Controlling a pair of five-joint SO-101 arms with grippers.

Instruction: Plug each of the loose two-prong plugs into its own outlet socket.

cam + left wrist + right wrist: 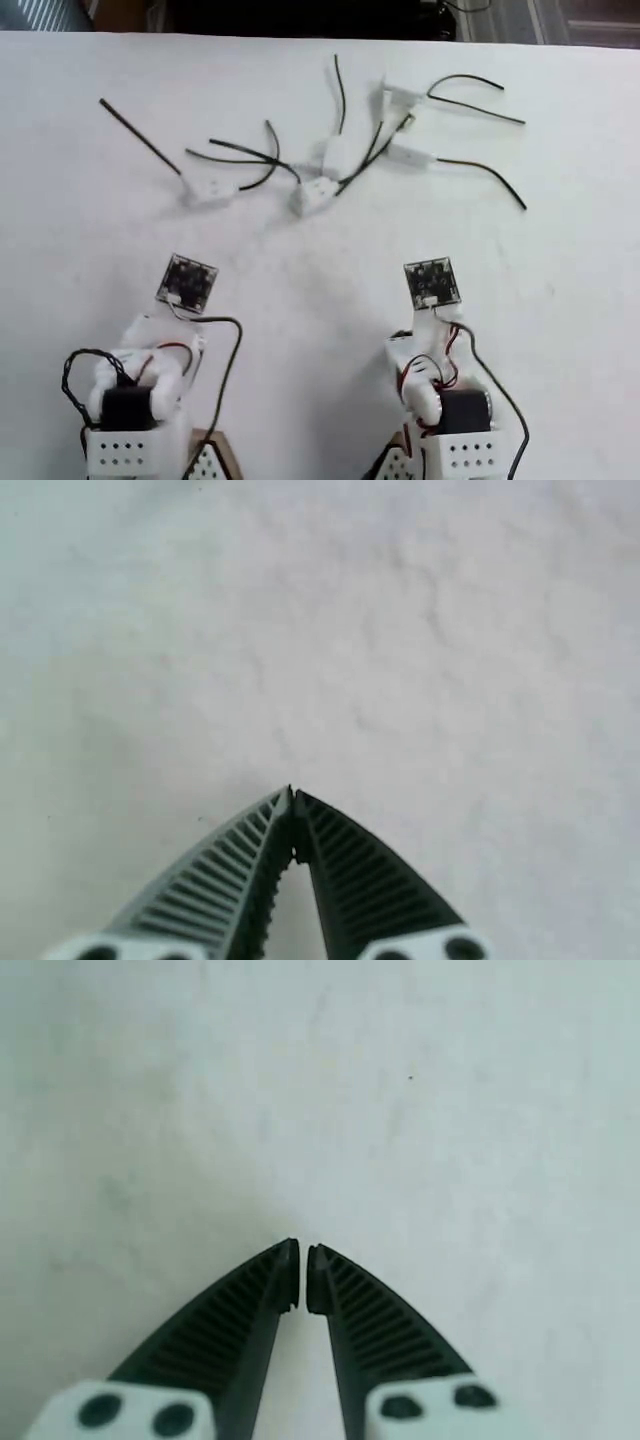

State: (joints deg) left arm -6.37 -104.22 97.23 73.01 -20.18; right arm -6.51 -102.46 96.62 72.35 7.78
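Surveying left to right, we find the left pincer (pixel 292 796) closed on nothing above bare worktop (pixel 70 280). Farther out, well apart from both arms, lie a single white connector (pixel 205 190) straight ahead of the left arm, a tangled cluster (pixel 318 188) between the arms, and a right-hand connector (pixel 410 152) ahead of the right arm. The right pincer (pixel 302 1260) is likewise closed and empty. We cannot tell plug from socket.

On my high camera, a white surface (pixel 560 300) takes up most of the view. Past its far edge I see a dark strip (pixel 300 15), with pale slats (pixel 40 12) in the left corner.
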